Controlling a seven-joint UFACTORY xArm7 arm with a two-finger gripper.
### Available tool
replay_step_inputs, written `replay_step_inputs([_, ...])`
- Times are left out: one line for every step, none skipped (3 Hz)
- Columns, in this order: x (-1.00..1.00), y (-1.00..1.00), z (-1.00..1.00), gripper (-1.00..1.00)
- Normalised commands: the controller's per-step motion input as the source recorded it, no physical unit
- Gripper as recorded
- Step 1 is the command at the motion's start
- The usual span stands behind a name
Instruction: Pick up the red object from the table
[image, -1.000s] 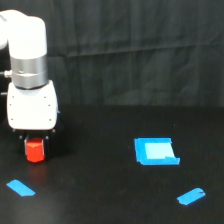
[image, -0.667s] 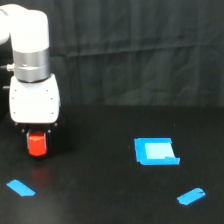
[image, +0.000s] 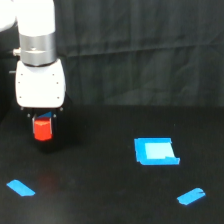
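Our hand (image: 42, 120) hangs below the white wrist housing (image: 40, 85) at the exterior view's left, and it is clamped on the red object (image: 43, 129), which sits tucked up between the dark fingers with nearly all of it showing between them. The fingers themselves are hard to separate from the dark background, so we judge the grip from how the block sits up under the housing.

We read the block as clear of the worktop (image: 110, 200): a dark gap and a soft shadow lie beneath it, and a faint reddish glint shows on the surface lower down. We cannot be fully certain of the clearance from this one view.

So we take the step in hand to be the lift, with the grasp already made. What the next move calls for, in our judgement, is a straight, steady rise with the grip kept firm, since a stubby piece held near its top could slip or twist.

The red object is bright red-orange, short and blocky, its top a little lighter than its sides.

Further out lie a blue square patch (image: 156, 151) and two blue tape strips (image: 21, 188) (image: 191, 196), all well apart from the hand.
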Motion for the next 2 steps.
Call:
replay_step_inputs([-0.1,0.09,0.99,-0.99])
replay_step_inputs([-0.1,0.05,0.94,-0.99])
